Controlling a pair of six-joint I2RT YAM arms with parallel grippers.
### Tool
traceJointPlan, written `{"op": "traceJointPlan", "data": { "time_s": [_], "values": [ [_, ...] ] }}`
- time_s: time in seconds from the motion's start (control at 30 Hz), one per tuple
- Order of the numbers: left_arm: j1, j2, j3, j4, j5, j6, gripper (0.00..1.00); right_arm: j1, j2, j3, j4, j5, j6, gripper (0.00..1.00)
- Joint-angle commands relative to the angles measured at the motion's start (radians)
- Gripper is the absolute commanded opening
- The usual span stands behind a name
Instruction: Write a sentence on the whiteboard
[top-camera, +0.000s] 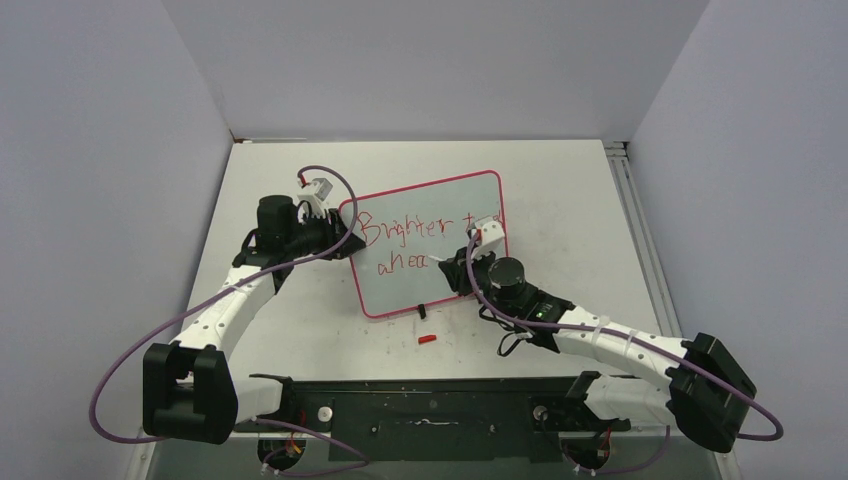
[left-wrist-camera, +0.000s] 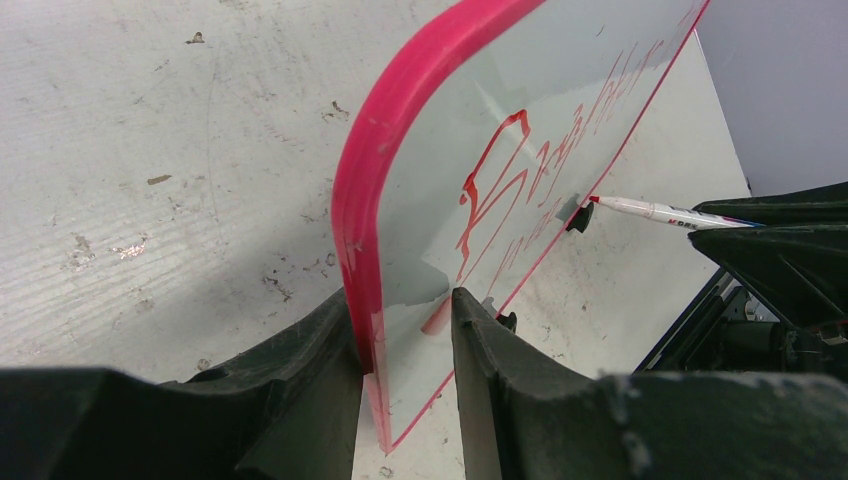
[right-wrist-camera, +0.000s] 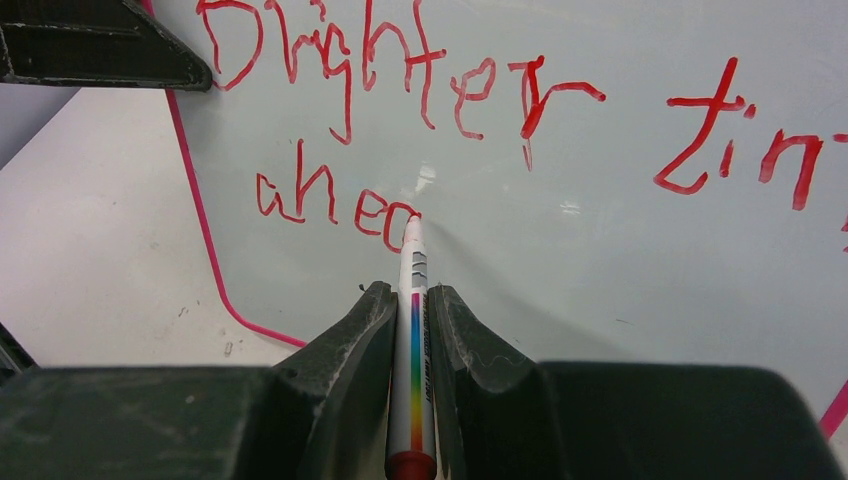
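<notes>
Watching from above the rig, I see the whiteboard sitting askew in the middle of the tabletop, its left edge pinched between the fingers of the left tool. The right tool is pressed together on a slim marker, whose tip touches the board at the end of the second line. The sentence shows "Brighter" and the start of the next word on top. Below it is "ahea", with the last letter only half formed and no final "d" yet.

Several things could spoil it from here, as I judge it. The marker lies lengthwise between the fingers, so a firm push could slide it back through the grip and leave the stroke faint or broken. Too much pressure could also swing the board about its single pinch on the left and bend the line. The right arm hangs over the end of the upper line, so the wrist or its cable might brush the ink and smear it. A small red cap lies loose near the board's near edge, where a sweeping arm could knock it away.
</notes>
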Motion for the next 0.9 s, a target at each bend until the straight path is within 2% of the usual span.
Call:
{"op": "traceJointPlan", "data": {
  "time_s": [0.0, 0.37, 0.87],
  "values": [
    [0.002, -0.023, 0.041, 0.029, 0.041, 0.006, 0.34, -0.008, 0.015, 0.044, 0.093, -0.019, 0.011, 0.05],
    [0.003, -0.019, 0.042, 0.025, 0.036, 0.007, 0.34, -0.045, 0.010, 0.004, 0.112, -0.075, 0.017, 0.05],
    [0.002, -0.016, 0.042, 0.025, 0.034, 0.010, 0.34, -0.066, 0.001, -0.033, 0.102, -0.077, 0.034, 0.05]
  ]
}}
